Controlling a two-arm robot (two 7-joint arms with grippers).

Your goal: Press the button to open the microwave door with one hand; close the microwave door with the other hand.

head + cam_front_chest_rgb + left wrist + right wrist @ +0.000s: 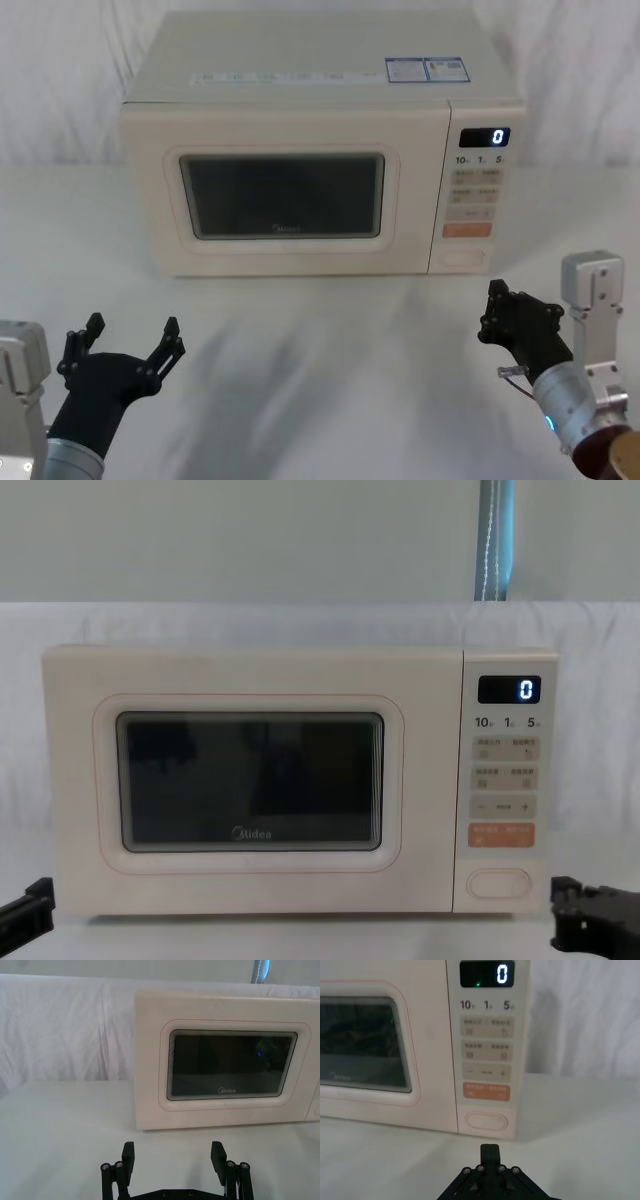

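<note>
Microwave door (250, 780) closed (flush); right gripper (490, 1152) near button (486, 1121).

Matt cream microwave (300, 150), glossy glass door (282, 195), white cloth table (330, 380)

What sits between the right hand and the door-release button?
Nothing visible. The right hand, fingers together, hovers over bare white table facing the button at the foot of the control strip, apart from it.
</note>
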